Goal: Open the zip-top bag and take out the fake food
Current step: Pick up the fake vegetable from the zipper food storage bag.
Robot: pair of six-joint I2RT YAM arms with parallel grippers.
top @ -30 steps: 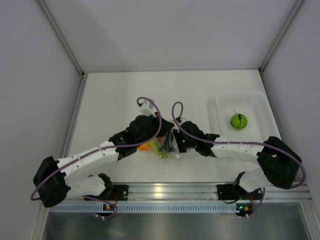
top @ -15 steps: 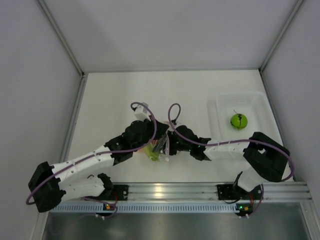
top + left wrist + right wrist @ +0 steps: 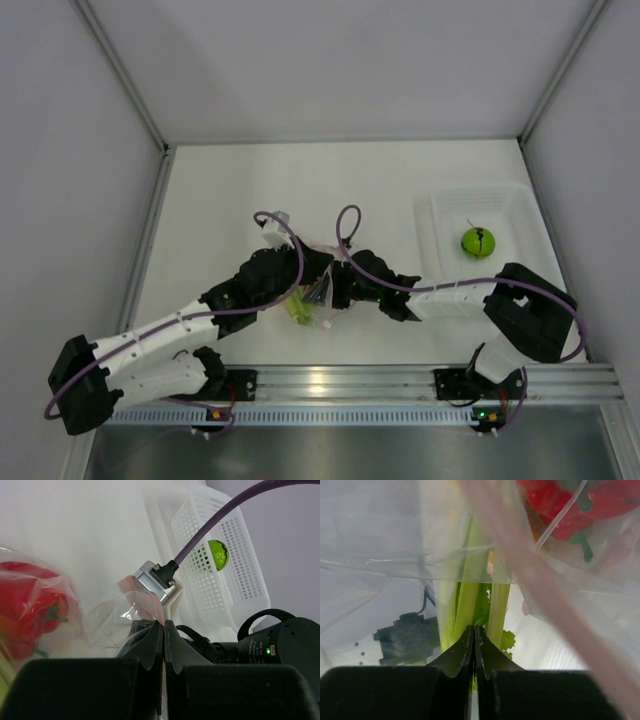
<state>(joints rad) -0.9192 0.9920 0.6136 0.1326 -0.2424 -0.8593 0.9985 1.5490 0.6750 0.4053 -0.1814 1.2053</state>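
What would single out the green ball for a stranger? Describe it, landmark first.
Find the white table, then the perforated white tray on its right side, beyond the right arm. The green ball lies alone in that tray. It is round and bright green with a dark streak, while the red pepper sits inside the zip-top bag near the table's middle.

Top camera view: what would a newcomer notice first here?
Mid-table, a clear crinkly plastic zip-top bag holding a glossy red plastic toy pepper is pinched at its pink strip by the left fingers. At right, a bright green plastic ball sits alone in a white mesh plastic tray.
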